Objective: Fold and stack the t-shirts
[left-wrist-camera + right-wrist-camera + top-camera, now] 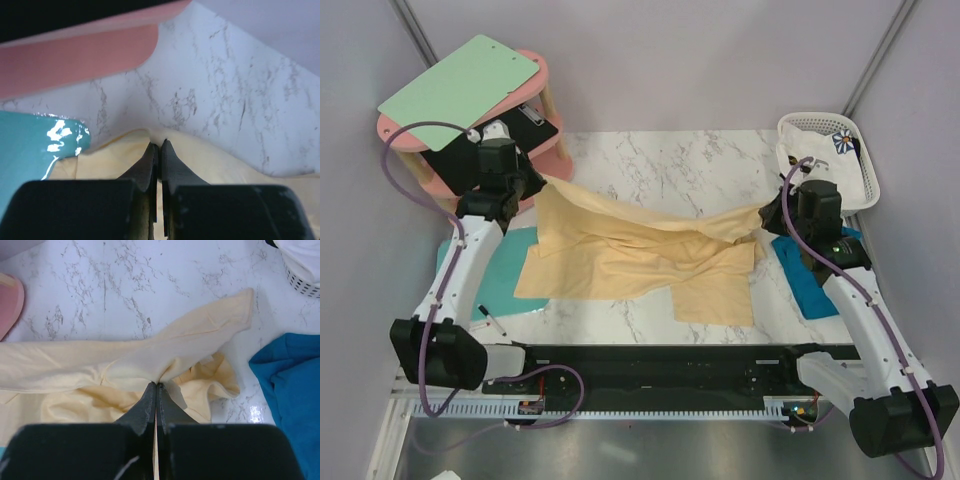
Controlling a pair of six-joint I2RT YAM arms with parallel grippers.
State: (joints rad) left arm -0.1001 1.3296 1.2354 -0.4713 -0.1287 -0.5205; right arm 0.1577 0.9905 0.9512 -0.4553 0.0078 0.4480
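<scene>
Over marble table, left of basket: clamped tight on raised edge of yellow shirt w/ left gripper & right gripper. Prob. best to carry both ends level, keep cloth taut, lay square onto near hem, clear of blue shirt just near-side of basket.

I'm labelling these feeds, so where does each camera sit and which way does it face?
Top: high behind the left arm and right arm, both in view, looking down on the table.
Left wrist: on the left arm, looking past the shut left gripper toward the pink stand.
Right wrist: on the right arm, looking past the shut right gripper toward the basket.
Shared: all three show the yellow shirt both grippers pinch.
</scene>
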